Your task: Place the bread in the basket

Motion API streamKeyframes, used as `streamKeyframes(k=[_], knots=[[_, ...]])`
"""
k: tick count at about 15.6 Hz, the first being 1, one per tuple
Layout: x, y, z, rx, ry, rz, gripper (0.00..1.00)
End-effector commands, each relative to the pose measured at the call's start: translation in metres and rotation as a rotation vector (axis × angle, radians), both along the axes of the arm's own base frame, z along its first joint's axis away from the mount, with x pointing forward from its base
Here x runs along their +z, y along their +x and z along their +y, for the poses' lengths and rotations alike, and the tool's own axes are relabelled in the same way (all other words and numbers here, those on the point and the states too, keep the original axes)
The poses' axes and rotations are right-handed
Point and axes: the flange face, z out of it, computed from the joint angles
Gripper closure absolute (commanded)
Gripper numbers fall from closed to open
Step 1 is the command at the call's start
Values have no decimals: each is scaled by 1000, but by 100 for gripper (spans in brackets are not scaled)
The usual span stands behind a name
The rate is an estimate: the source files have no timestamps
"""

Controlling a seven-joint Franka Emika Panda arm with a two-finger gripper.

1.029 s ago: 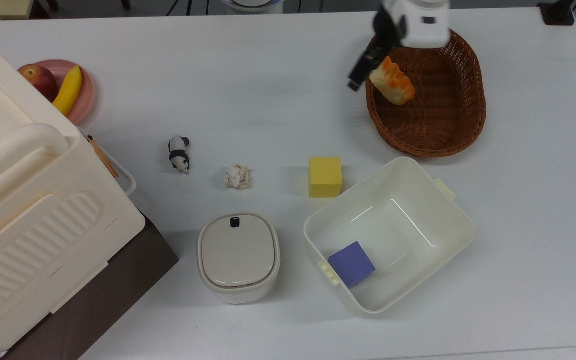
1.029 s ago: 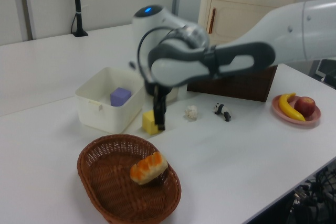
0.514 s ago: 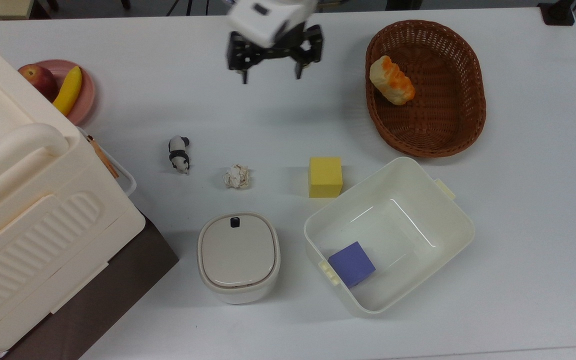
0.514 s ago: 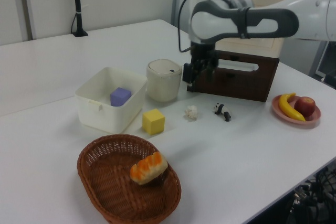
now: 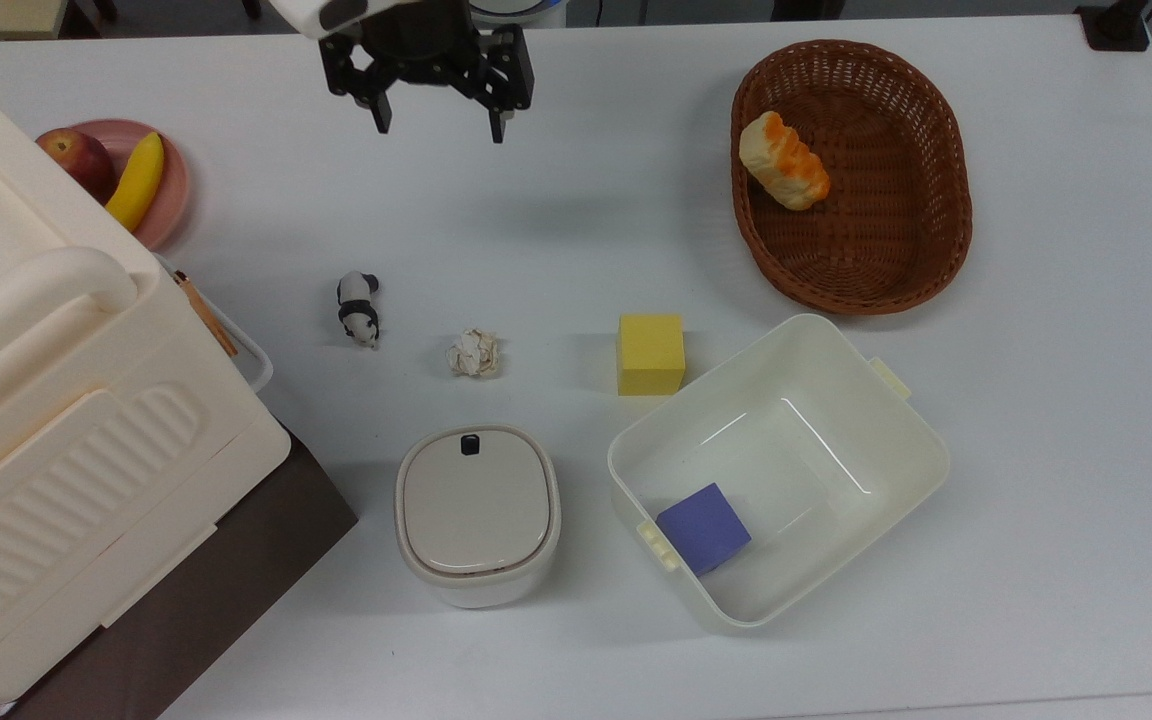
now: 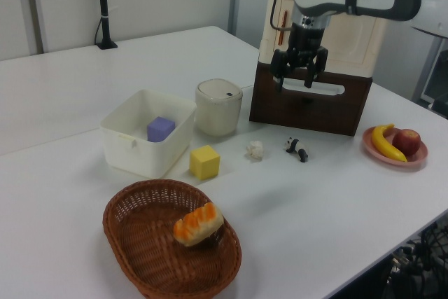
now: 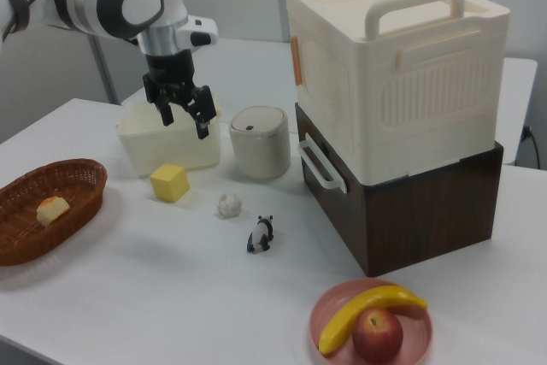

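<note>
A: Where's the bread (image 5: 784,161)?

B: In the basket (image 5: 896,260), lying on its side vs the wall at the top view's left. Orange top faces the basket's middle. Nothing touching it.

A: And the gripper (image 5: 434,115)?

B: Up in the air, well apart from the basket, near the surface's (image 5: 1036,500) far edge in the top view. Fingers (image 5: 498,118) spread wide, holding nothing. In the left view it hangs in front of the cream box (image 6: 329,26) w/ the brown base.

A: Rest of the surface?

B: Yellow cube (image 5: 651,353) just beside the white tub (image 5: 896,440), touching or not I can't tell. Purple cube (image 5: 704,527) inside the tub, in the corner at the top view's bottom left. Lidded cream canister (image 5: 477,515) left of the tub in the top view. Crumpled paper ball (image 5: 474,352) and panda figure (image 5: 358,307) in a row w/ the yellow cube. Pink plate (image 5: 171,195) w/ banana (image 5: 139,180) and apple (image 5: 77,158) at the top view's left, by the box.
</note>
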Motion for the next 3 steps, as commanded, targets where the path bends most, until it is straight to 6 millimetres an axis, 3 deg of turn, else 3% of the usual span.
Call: streamKeyframes(k=[1, 3], knots=[[13, -3, -5, -37, 16, -5, 0], [12, -3, -5, -37, 16, -5, 0]])
